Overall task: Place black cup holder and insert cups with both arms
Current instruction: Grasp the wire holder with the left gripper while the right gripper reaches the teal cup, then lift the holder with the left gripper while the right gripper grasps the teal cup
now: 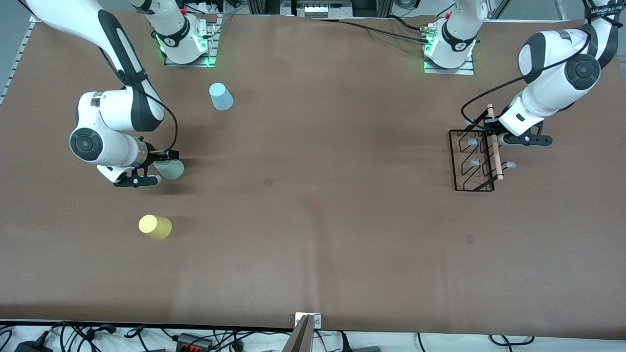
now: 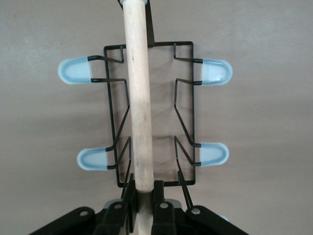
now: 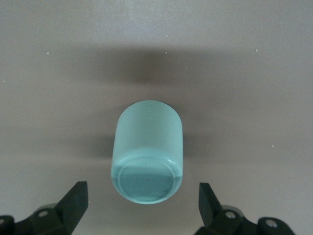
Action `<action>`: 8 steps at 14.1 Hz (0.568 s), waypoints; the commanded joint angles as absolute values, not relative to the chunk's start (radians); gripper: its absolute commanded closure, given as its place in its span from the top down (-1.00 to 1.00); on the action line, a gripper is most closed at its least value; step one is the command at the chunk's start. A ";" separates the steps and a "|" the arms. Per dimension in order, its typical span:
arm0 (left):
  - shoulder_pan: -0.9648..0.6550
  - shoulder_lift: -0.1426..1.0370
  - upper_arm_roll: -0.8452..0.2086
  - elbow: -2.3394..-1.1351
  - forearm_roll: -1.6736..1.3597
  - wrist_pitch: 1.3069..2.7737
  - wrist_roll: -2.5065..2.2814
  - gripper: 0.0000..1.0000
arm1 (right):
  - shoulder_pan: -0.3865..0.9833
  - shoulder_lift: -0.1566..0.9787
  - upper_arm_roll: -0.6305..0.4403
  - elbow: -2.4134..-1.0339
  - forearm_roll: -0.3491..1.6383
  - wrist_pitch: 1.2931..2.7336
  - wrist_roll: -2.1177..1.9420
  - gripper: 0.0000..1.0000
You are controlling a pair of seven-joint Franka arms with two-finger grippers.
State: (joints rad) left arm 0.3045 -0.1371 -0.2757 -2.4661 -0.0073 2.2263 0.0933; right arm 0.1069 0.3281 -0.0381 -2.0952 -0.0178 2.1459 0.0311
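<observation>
Straddling the grey-green cup (image 1: 171, 169) at the right arm's end of the surface, the right tool (image 1: 157, 167) stands wide; the left tool (image 1: 494, 134) is clamped on the wooden rod (image 1: 494, 146) of the black cup holder (image 1: 472, 161). Grasping step; lifting and placing the holder likely follows.

Brown-covered table (image 1: 313, 220) — black cables (image 1: 98, 337) along its near edge, evenly lit.
</observation>
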 commanded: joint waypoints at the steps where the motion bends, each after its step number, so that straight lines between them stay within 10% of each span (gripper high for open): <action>1: 0.301 -0.170 -0.411 -2.331 -0.079 2.065 0.000 -0.98 | 0.104 0.333 -0.037 -2.125 -0.011 2.193 0.049 1.00; 8: 0.290 0.148 -0.816 -1.892 -0.152 1.944 -0.462 -0.98 | 0.097 0.359 -0.038 -2.141 -0.011 2.250 0.051 1.00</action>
